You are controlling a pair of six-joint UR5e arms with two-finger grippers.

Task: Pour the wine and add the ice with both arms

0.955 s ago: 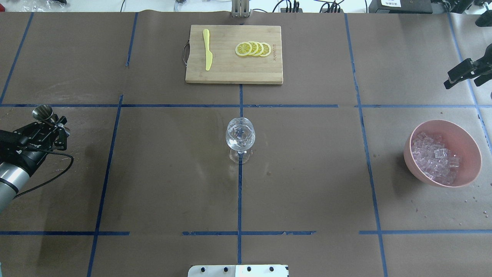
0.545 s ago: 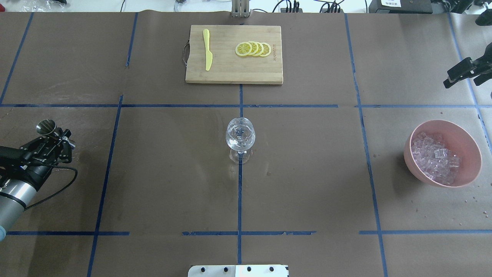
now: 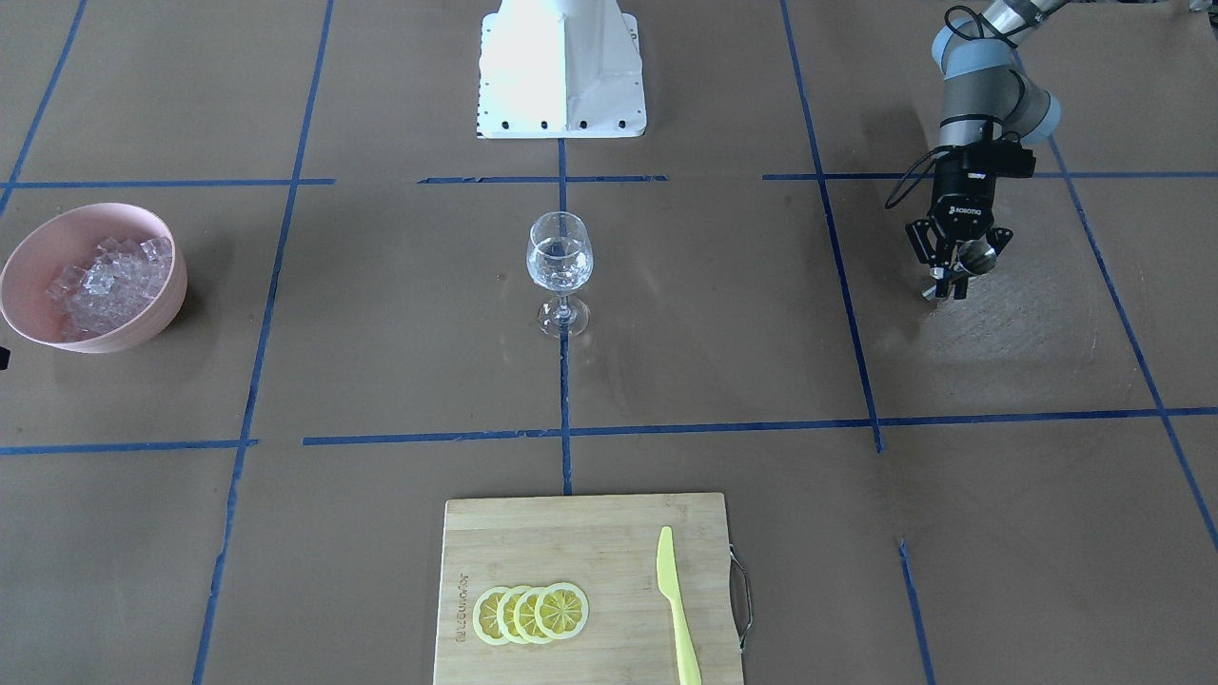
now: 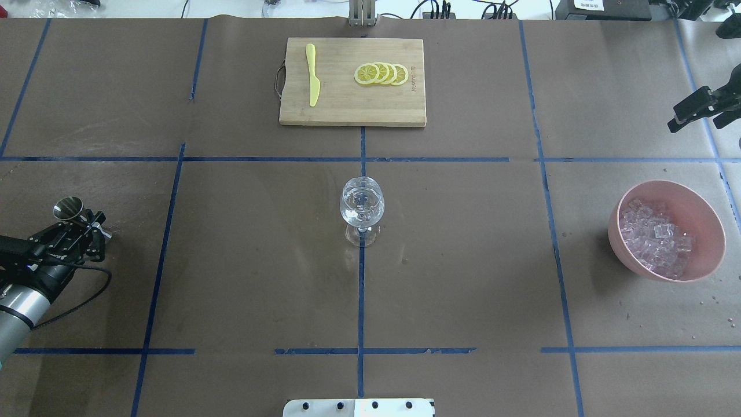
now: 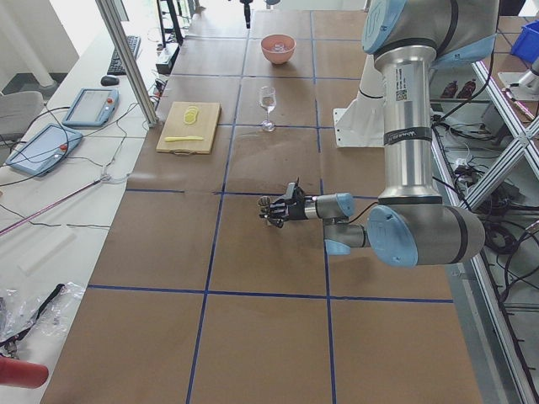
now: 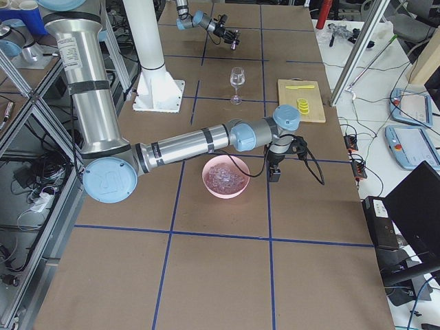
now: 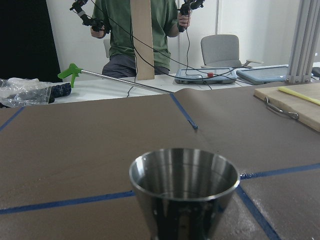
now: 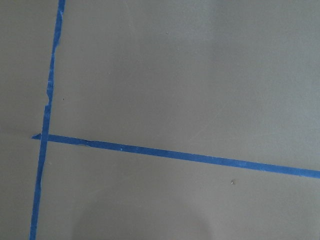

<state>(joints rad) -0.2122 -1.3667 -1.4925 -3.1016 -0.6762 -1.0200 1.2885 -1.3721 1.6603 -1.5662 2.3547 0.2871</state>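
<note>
A clear stemmed wine glass [image 4: 362, 206] with clear liquid in it stands at the table's middle [image 3: 559, 259]. My left gripper [image 4: 81, 226] is shut on a steel jigger [image 4: 68, 207] low over the table's left part. The jigger's open mouth fills the left wrist view [image 7: 184, 186], upright. The ice [image 4: 657, 240] lies heaped in a pink bowl [image 4: 707, 215] at the right. My right gripper [image 4: 697, 116] hangs beyond that bowl near the right edge, its black fingers spread open and holding nothing. The right wrist view shows only bare table paper and blue tape.
A wooden cutting board [image 4: 347, 110] at the far middle carries lemon slices [image 4: 381, 73] and a yellow knife [image 4: 312, 75]. The white robot base [image 3: 561, 67] sits at the near edge. A person stands beyond the table's far side in the left wrist view.
My left gripper has drawn back toward the robot's side with the jigger and come down lower. The right gripper has barely shifted.
</note>
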